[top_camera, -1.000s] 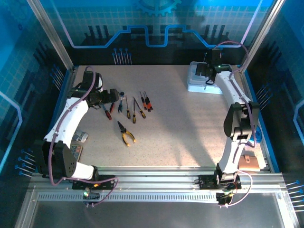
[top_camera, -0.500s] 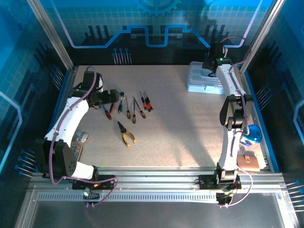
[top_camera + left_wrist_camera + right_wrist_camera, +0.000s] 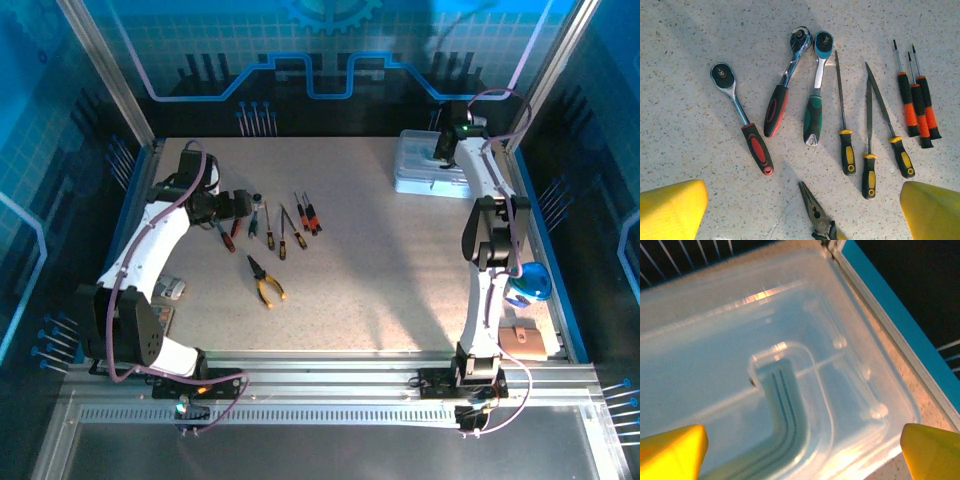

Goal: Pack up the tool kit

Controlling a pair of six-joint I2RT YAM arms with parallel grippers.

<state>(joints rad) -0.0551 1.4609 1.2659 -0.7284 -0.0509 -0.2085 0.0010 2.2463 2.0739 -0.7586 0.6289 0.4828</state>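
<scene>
Wrist views: left gripper (image 3: pixel 801 212) wide above screwdrivers (image 3: pixel 917 107); right gripper (image 3: pixel 802 452) wide above box (image 3: pixel 740 330).

Speckled beige tabletop (image 3: pixel 380 270), blue patterned back wall (image 3: pixel 330 45), aluminium rail (image 3: pixel 330 385) along near edge

Counter (image 3: pixel 690 60): looked stone-like, speckled, matt.
Ratchet wrenches (image 3: pixel 817 95): had bright polished metal heads and rubbery-looking grips.
Files (image 3: pixel 841 95): had dull grey metal blades and plastic handles.
Screwdrivers (image 3: pixel 912 107): had thin metal shafts and smooth plastic handles.
Pliers (image 3: pixel 815 212): showed dark, matt metal.
Box lid (image 3: pixel 715 340): was translucent plastic, smooth and glossy with glints.
</scene>
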